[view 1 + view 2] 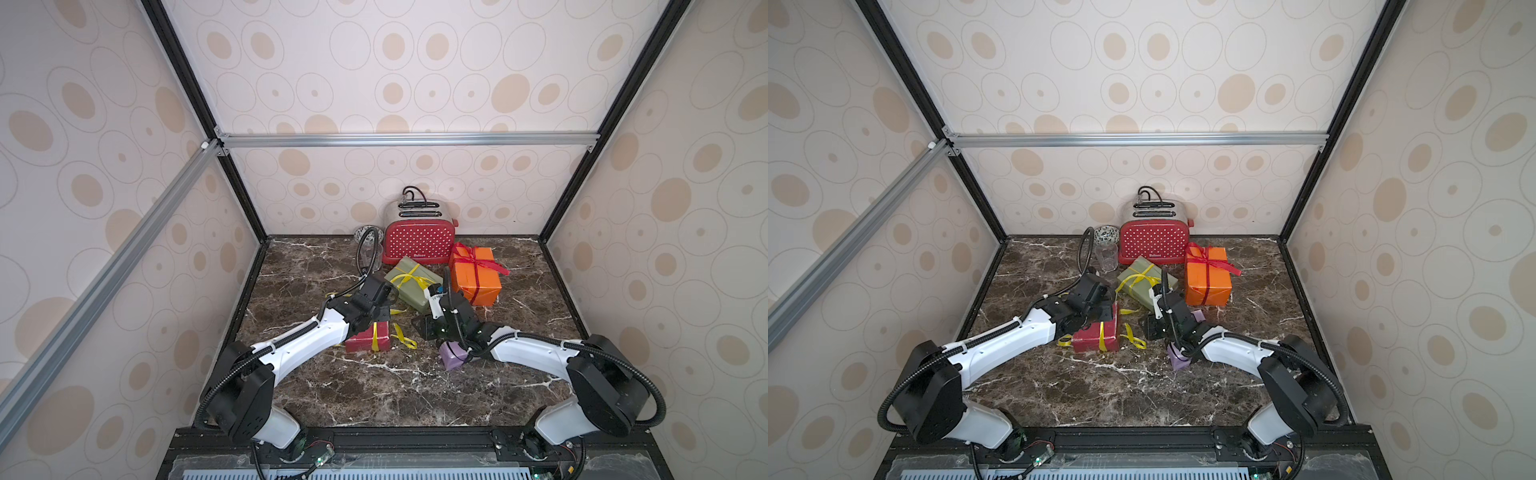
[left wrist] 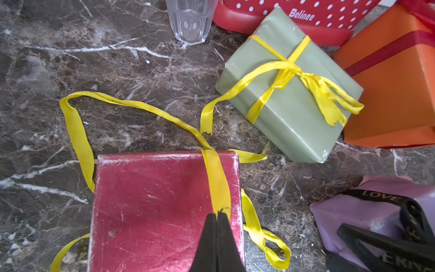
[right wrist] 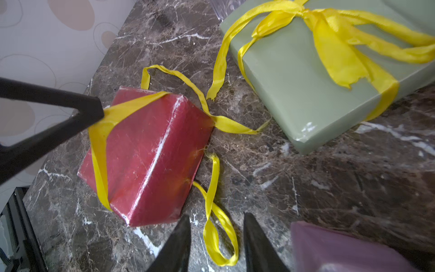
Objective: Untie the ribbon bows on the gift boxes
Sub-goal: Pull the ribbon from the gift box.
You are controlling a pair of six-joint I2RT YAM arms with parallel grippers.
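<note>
While the table (image 1: 415,386) carried four boxes in front of the toaster (image 1: 417,243), none was in hand; the orange box (image 1: 478,278) sat just beside the toaster with its red bow (image 1: 467,257) tied; the green box (image 1: 409,286) lay next to it, nearer the arms, its yellow bow (image 2: 303,75) also knotted, one long tail (image 2: 206,117) trailing off toward the red box (image 1: 365,338); the purple box (image 1: 453,357) lay mostly under the right arm, black ribbon (image 2: 386,197) across it, bow state not clear.

Red box lay under the left wrist, its bow apparently already pulled out; yellow ribbon (image 2: 217,183) crossed its top as one band, loose ends sprawled on the marble on both sides.

Left gripper (image 2: 217,215) was clenched on that band on top of the red box; the band ran straight away from the fingertips toward the green box.

Right gripper (image 3: 216,237) stood parted, nothing held; a loose loop (image 3: 208,237) of the same ribbon lay on the table just beside the red box, framed between the two fingers, long axis running away from the wrist, roughly in line with them; height above it could not be told.

Judgement: the loop was the right arm's to take, being nearer; pulling it sideways away from the red box while the left pinned the band looked the likely move.
</note>
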